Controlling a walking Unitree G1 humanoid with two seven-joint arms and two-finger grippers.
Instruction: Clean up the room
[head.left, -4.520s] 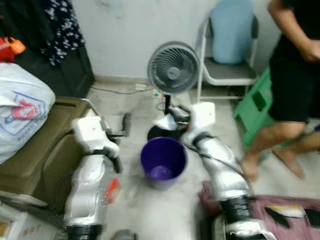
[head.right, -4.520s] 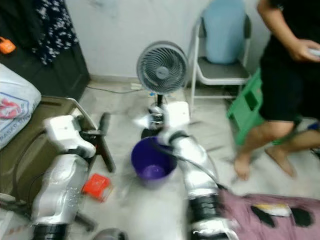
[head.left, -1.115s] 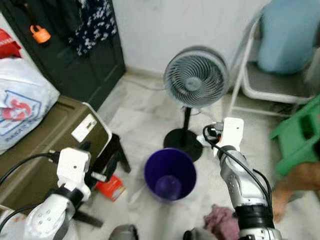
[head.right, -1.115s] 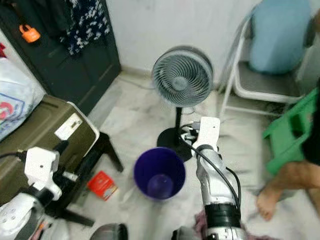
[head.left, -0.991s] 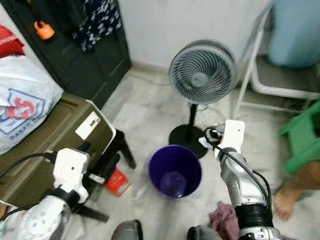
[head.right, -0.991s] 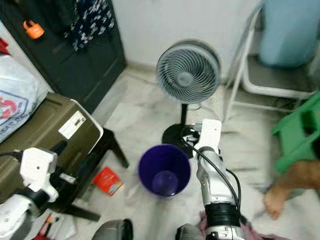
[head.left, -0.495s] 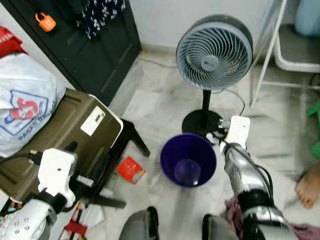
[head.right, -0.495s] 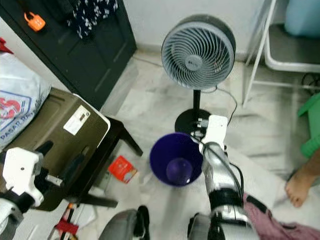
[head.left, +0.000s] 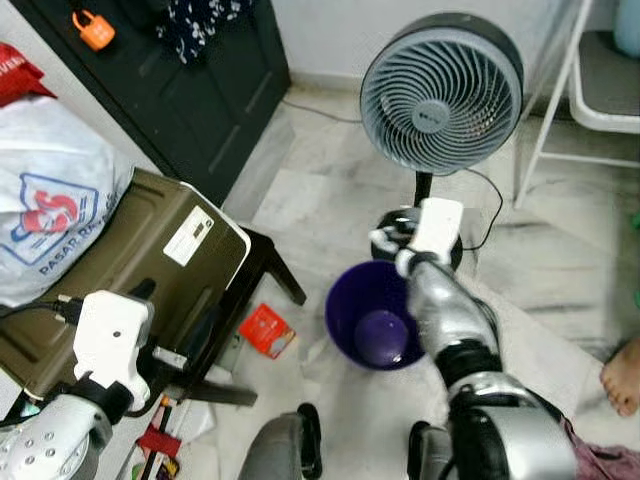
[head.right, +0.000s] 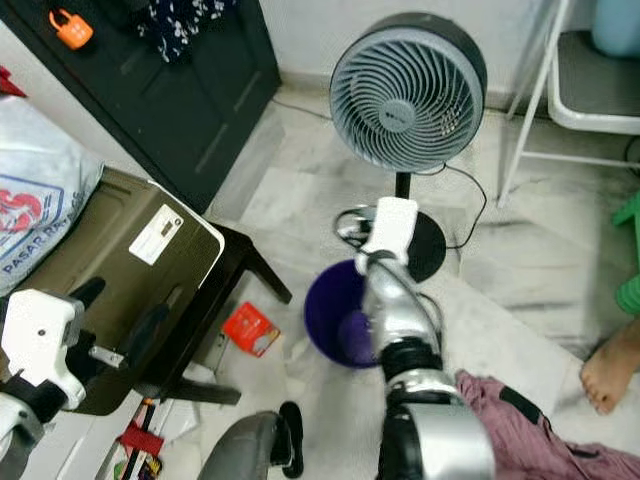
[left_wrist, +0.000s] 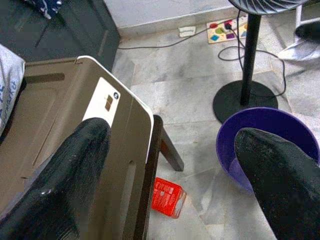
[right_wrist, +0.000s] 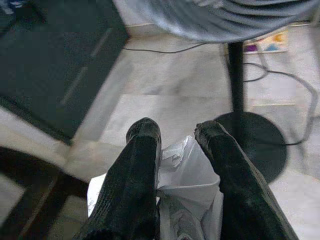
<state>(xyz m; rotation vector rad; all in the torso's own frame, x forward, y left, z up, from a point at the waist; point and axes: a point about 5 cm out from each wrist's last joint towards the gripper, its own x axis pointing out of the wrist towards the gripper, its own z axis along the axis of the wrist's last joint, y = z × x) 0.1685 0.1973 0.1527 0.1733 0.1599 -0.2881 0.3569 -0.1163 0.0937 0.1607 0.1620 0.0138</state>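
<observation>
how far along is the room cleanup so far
Done: nothing clearly binned yet. In hand: the right gripper grips crumpled white plastic above the purple bin. Left: the red packet and maroon cloth on the floor; the left gripper is open.

Marble floor (head.left: 330, 190): purple bucket (head.left: 370, 318), red packet (head.left: 267, 331).

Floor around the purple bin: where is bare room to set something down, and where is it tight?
Bare marble lies between the dark cabinet and the fan. It is crowded between the dark table, red packet and purple bin; the right tool, shut on crumpled plastic, hangs by the fan base.
</observation>
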